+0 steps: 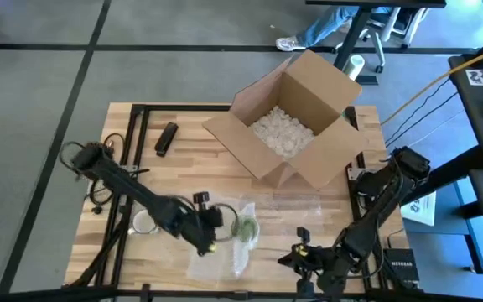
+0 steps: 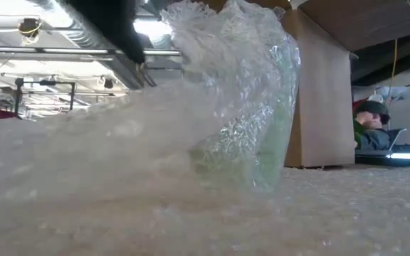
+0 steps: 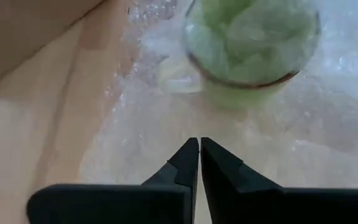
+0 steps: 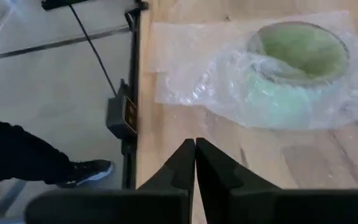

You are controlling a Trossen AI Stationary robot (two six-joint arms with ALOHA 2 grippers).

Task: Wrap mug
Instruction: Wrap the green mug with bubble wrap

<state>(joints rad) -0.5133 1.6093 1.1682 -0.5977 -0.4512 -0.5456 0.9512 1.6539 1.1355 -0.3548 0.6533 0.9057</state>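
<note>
High view puts my left gripper [image 1: 210, 237] low over the bubble wrap [image 1: 225, 239] near the table's front edge, with the green mug [image 1: 246, 226] just ahead of my fingertips, lying inside the wrap. Left wrist view: my two fingers [image 3: 186, 165] are pressed together, nothing between them; the mug [image 3: 250, 46] sits right beyond the tips, mouth toward me, wrap stuffed inside it and sheet spread under and around it. My right gripper [image 1: 302, 254] hangs beside the mug on its other side, near the front edge of the table [image 1: 191, 151]. Right wrist view: those fingers [image 4: 185, 163] are also closed flat on each other, empty; the wrapped mug [image 4: 297, 68] lies ahead of them on the wood, wrap covering it loosely, one flap spread flat toward the table edge. Low view: wrap bunches up over the mug [image 2: 251, 135], green showing through, my left arm coming down behind it. Cardboard box [image 1: 296, 117] with white packing fill stands open, well beyond both grippers. Small dark object [image 1: 166, 138] lies on the table far from my left gripper. A person's shoe [image 4: 89, 171] shows on the floor past the table edge.
</note>
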